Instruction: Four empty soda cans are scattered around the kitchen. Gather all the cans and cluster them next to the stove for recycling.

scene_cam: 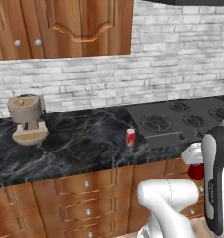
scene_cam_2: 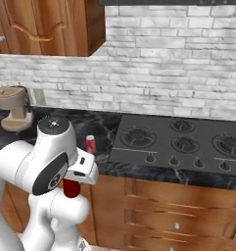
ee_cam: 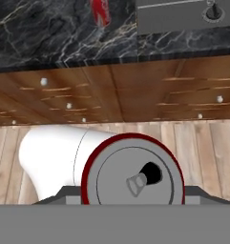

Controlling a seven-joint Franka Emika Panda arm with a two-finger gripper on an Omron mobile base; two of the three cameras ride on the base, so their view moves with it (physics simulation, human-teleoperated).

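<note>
From behind my right side I see my white arm with dark joints (scene_cam_2: pixel 46 166) bulking in the lower left. Under my hand, a small red soda can (scene_cam_2: pixel 71 188) hangs in front of the brown wood cabinet drawers (scene_cam_2: pixel 178 206), its top hidden by my wrist. A second small red can with a silvery top (scene_cam_2: pixel 90 143) stands upright on the black veined marble counter (scene_cam_2: pixel 102 132), just left of the flat black stove (scene_cam_2: pixel 180 144). A beige round coffee machine (scene_cam_2: pixel 13 108) sits far left.

Arm folded low, fingers (ee_cam: pixel 64 193) clamped (apparently) around a soda can (ee_cam: pixel 133 178).
</note>
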